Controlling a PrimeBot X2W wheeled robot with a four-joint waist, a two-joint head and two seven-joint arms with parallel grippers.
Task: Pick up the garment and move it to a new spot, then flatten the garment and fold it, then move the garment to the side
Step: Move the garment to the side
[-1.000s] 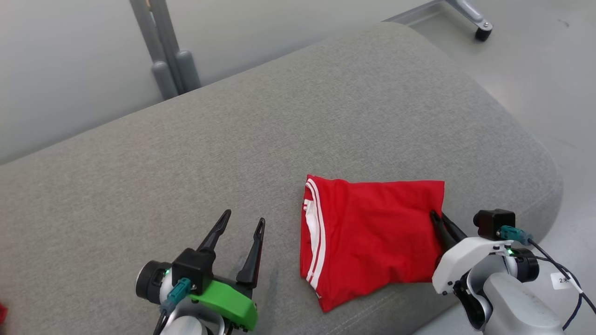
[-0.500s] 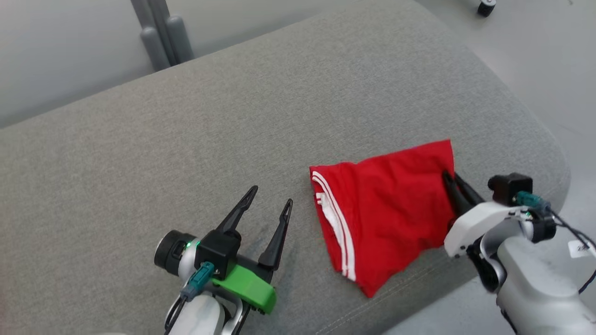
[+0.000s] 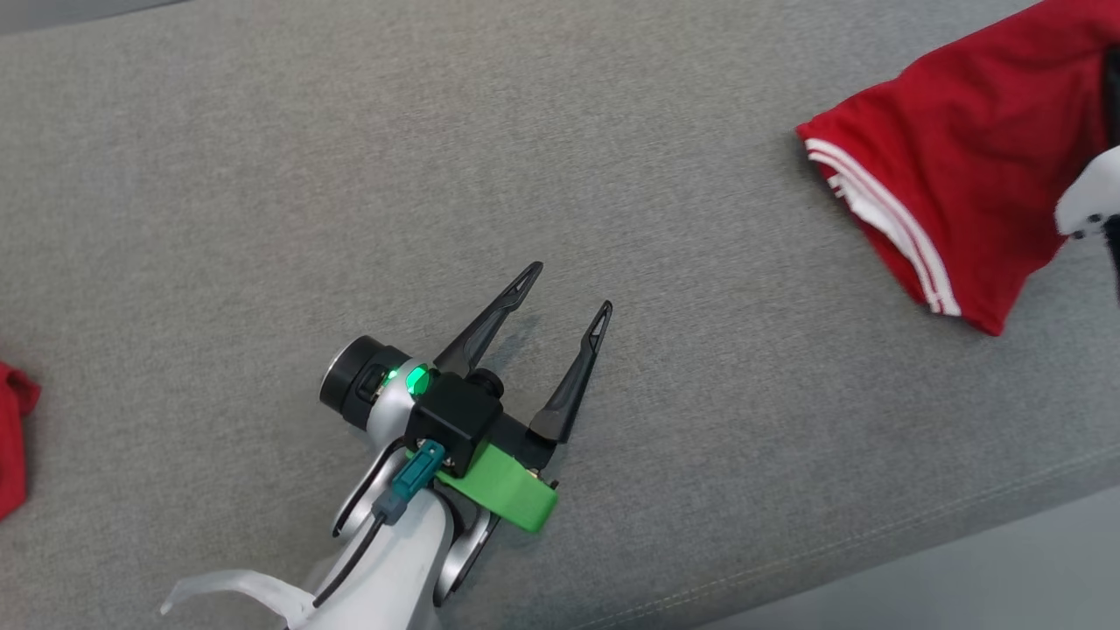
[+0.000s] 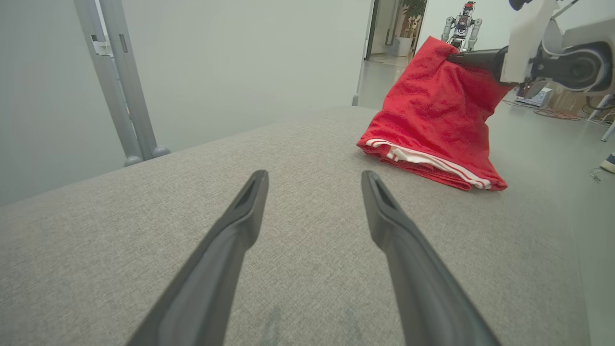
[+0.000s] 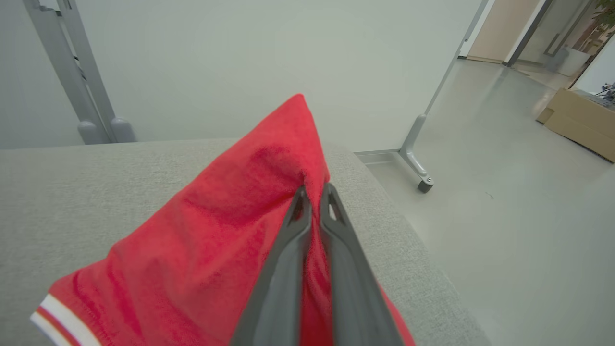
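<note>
The garment is red with white stripes along one hem and lies folded on the grey cushion, at the upper right of the head view. My right gripper is shut on the garment at one edge, which it holds up in a peak. The left wrist view shows the garment tented up from the cushion, its striped hem resting down, with the right gripper pinching its top. My left gripper hovers open over bare cushion, well to the left of the garment, with nothing between its fingers.
Another red cloth shows at the left edge of the cushion. Grey metal posts stand behind the cushion. A wheeled stand leg and a cardboard box are on the floor to the right. The cushion's front edge runs below.
The camera has swung, shifting the whole head view. My right gripper has raised the garment's gripped edge, so it tents up instead of lying flat. The left gripper stays open.
</note>
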